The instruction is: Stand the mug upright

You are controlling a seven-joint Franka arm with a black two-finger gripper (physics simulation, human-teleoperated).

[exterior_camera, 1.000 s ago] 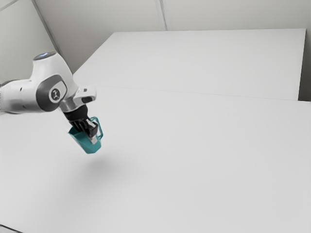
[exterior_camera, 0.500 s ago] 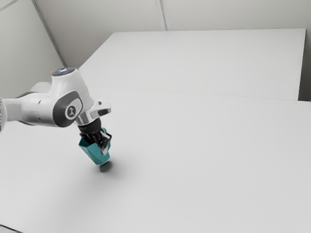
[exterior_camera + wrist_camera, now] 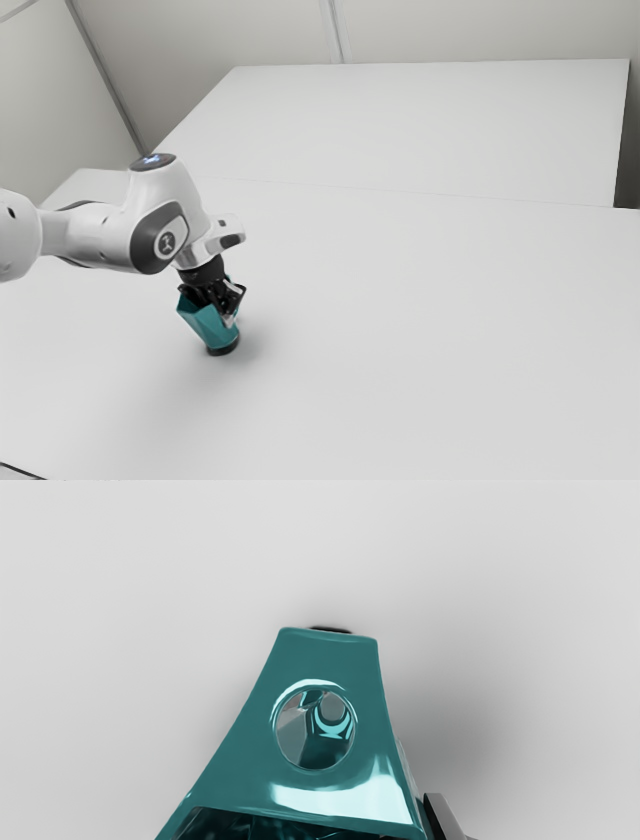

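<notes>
In the exterior view, the black gripper is at the teal mug, holding it by its wall near the handle side. The mug leans, its mouth up toward the exterior view's left and its base low, right over a dark shadow on the table. In the wrist view, one finger of the gripper lies outside the wall of the mug; the other is mostly hidden, around the mug's mouth. A round hole shows in the mug's near face.
The white table spreads around the mug, with a thin seam across it farther back. Pale walls stand behind, and a dark line crosses the exterior view's lower left corner.
The gripper and mug have moved down and toward the exterior view's right. The mug's base has come down close to the table, and its shadow has grown darker and tighter.
</notes>
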